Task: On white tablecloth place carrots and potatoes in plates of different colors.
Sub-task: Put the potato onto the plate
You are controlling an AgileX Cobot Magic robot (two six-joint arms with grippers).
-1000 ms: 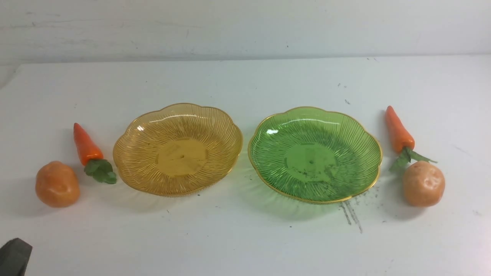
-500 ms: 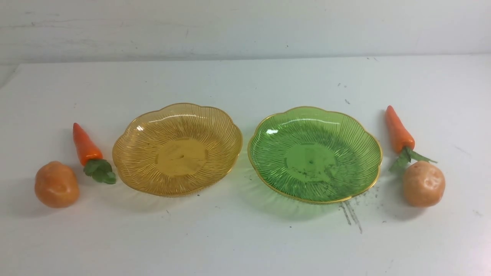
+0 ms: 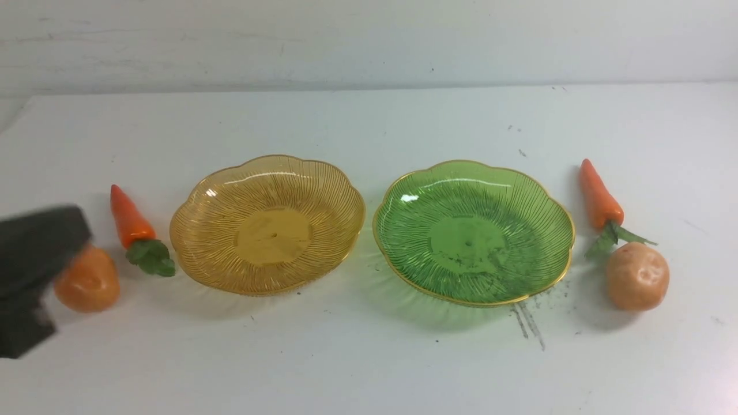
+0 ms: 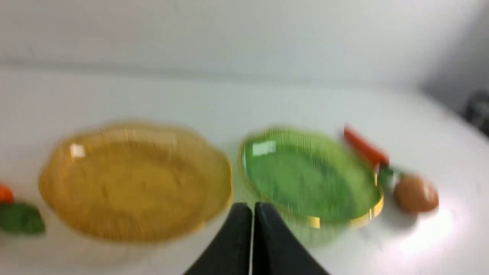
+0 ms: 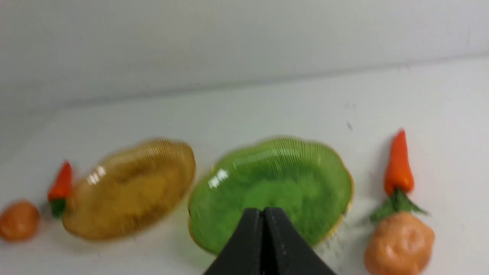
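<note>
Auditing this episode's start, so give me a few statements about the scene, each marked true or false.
1. The yellow plate stands left of the green plate. True.
2. A carrot lies in the green plate. False: the left carrot and right carrot lie on the cloth.
3. The right potato lies right of the green plate. True.
4. The left gripper is open. False: it is shut.

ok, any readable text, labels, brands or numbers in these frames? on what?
None readable.
No text on the amber plate, green plate, left carrot, right carrot, left potato or right potato.
The dark marks on the white tablecloth are scuffs, not writing.
The wrist views are blurred; nothing letter-like shows.
</note>
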